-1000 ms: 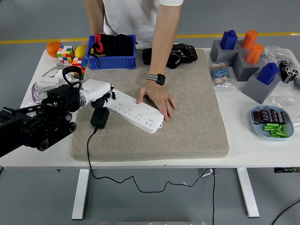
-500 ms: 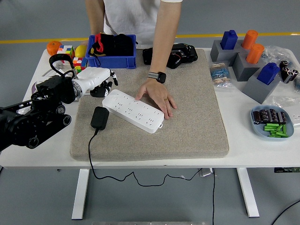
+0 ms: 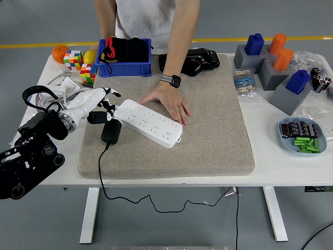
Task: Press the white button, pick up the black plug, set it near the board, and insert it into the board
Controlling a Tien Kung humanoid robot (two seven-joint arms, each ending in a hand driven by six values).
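The robot's left hand (image 3: 96, 101) is sitting lower and further to the left of the picture than it was half a second ago, and the black arm behind it is hanging down nearer the lower left corner. The black plug (image 3: 111, 130) is lying in almost the same place as before, on the left part of the grey mat (image 3: 208, 135), just below the left end of the white board (image 3: 148, 123). Its black cord is running down off the front edge of the white surface (image 3: 276, 172). The hand is stretching out to the right, with its black fingers (image 3: 106, 92) spread loosely and holding nothing. The fingers are pointing at the left end of the board and are just beside it, and I cannot tell if they are touching it. They are also just above the plug. A person is standing at the far side, at the top of the picture. The person's hand (image 3: 169, 101) is lying flat on the mat, right against the top edge of the board, a little further left than before. The board is lying slanted, in the same spot.
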